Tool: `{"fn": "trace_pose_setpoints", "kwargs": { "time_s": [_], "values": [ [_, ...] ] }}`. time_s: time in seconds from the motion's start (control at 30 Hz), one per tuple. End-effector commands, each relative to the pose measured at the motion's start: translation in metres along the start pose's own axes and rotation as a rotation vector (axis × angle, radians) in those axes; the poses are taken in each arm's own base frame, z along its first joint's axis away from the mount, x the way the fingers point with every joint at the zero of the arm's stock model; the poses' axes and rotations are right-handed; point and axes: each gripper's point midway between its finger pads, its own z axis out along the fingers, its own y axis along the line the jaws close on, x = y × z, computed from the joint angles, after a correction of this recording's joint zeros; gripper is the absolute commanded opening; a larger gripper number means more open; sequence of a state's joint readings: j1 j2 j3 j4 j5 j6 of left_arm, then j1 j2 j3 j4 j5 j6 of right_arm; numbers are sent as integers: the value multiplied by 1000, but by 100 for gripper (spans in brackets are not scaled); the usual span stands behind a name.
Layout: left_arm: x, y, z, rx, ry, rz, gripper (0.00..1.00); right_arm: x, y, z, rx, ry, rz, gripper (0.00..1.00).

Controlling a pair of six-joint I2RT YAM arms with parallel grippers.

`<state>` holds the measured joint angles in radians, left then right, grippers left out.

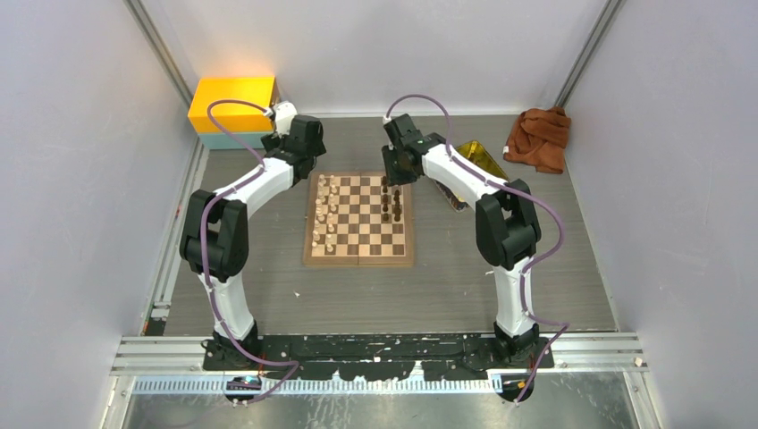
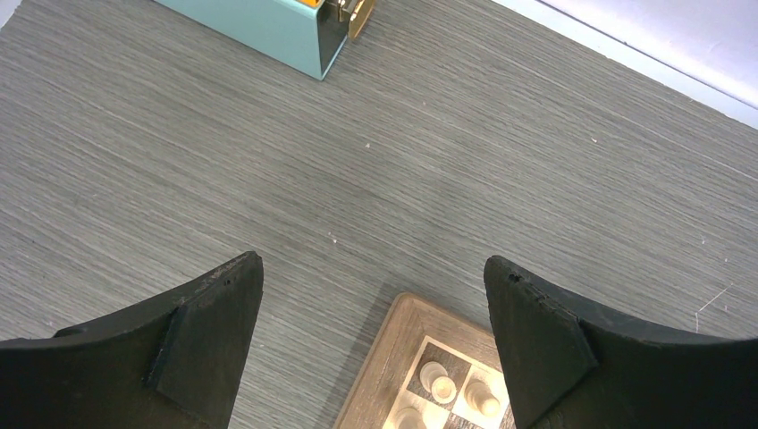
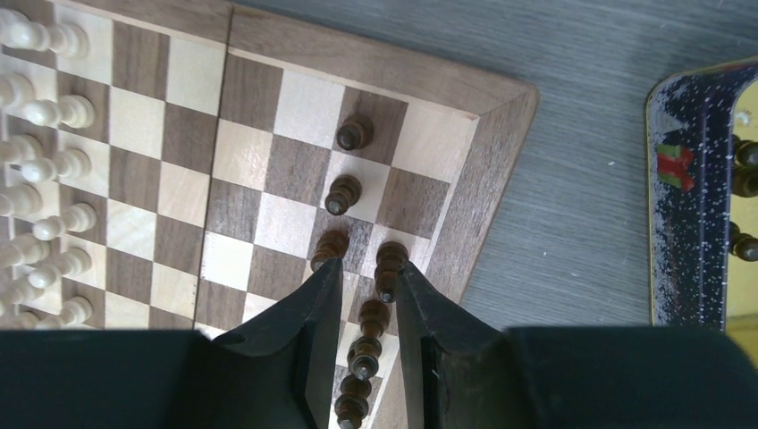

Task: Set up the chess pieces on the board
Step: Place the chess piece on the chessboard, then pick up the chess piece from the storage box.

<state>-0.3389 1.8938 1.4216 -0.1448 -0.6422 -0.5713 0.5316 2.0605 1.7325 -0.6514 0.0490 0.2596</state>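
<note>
The board (image 1: 362, 223) lies mid-table. Cream chess pieces (image 1: 327, 214) fill its left columns and dark ones (image 1: 391, 201) stand along its right side. My right gripper (image 1: 393, 170) hovers over the board's far right corner. In the right wrist view its jaws (image 3: 368, 268) stand apart, open, over a row of dark pieces (image 3: 371, 313) on the board (image 3: 250, 179); none is gripped. More dark pieces (image 3: 342, 193) stand ahead of the fingertips. My left gripper (image 2: 373, 261) is wide open and empty above the table, by the board's far left corner (image 2: 402, 357) with its cream pieces (image 2: 442, 384).
A yellow box on a teal base (image 1: 232, 105) stands at the back left, near the left wrist. A glossy yellow-rimmed tray (image 3: 697, 188) right of the board holds more dark pieces (image 3: 746, 241). A rust-coloured cloth (image 1: 539, 134) lies at the back right.
</note>
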Motion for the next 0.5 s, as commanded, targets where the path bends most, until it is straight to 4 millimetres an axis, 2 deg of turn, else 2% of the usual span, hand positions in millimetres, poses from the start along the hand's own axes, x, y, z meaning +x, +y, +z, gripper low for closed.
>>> {"fn": "trace_pose_setpoints", "kwargs": {
  "time_s": [0.0,0.1,0.2,0.33,0.47],
  "values": [
    [-30,-6,-7,24,-73,-65,94,-41,12,-30,-25,-117,-5,35],
    [-29,-5,-7,23,-72,-63,94,-61,4,-44,15,-177,16,35],
    [-29,-5,-7,22,-71,-63,94,-80,-15,-54,65,-216,59,37],
    [-30,-3,-8,20,-73,-59,94,-95,-55,-61,131,-242,164,37],
    [-29,-3,-7,19,-72,-59,94,-96,-99,-61,208,-241,248,38]
  ]
}}
